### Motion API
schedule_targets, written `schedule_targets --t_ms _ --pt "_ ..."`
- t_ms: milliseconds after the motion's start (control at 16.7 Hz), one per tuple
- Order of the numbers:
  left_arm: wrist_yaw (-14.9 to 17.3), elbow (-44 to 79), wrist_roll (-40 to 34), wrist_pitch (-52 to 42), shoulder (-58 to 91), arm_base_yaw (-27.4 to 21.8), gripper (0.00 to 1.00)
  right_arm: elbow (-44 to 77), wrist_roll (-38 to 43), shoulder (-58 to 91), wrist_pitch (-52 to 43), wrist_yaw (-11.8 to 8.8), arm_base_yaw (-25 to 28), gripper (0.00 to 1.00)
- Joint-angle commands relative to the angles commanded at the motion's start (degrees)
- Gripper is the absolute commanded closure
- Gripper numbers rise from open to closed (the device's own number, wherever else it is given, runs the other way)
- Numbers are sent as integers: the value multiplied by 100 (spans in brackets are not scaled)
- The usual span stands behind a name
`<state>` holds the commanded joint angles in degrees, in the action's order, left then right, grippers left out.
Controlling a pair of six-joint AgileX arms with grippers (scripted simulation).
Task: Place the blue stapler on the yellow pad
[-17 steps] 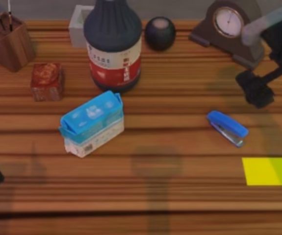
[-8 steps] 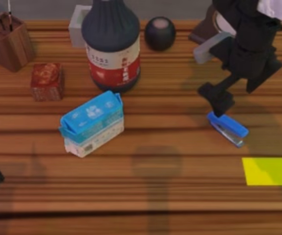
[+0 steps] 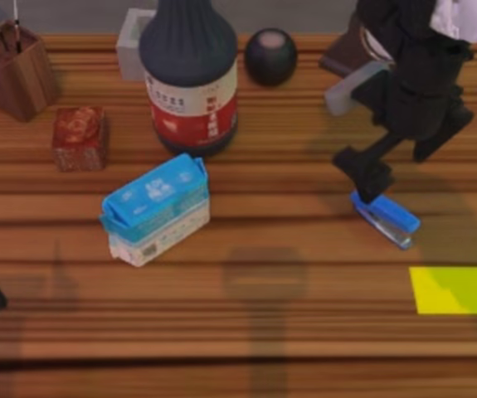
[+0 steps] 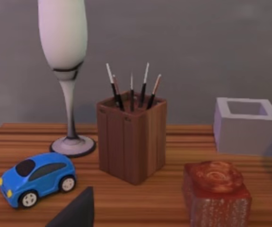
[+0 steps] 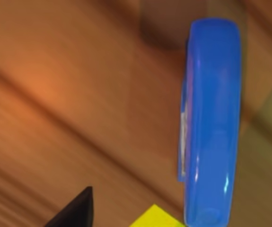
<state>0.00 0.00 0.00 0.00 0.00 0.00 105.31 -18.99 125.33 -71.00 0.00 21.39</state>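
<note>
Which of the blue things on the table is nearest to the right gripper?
The blue stapler, directly below the right gripper. The blue-lidded box lies farther left.

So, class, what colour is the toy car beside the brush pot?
Blue toy car, with yellow headlights and white wheels; the left wrist view shows it best.

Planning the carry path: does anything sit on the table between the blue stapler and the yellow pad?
Nothing visible does. Only bare wood separates the blue stapler from the yellow pad toward the table's right edge; the right gripper is over the stapler's end.
</note>
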Motion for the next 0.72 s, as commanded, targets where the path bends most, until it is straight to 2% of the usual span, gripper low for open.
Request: schedule_targets --t_ms 420,720 --pt "0 0 0 0 0 0 0 -1144 25 438 1630 4 26 0" --pt "0 0 0 0 0 0 0 -1250 27 484 1756 4 29 0"
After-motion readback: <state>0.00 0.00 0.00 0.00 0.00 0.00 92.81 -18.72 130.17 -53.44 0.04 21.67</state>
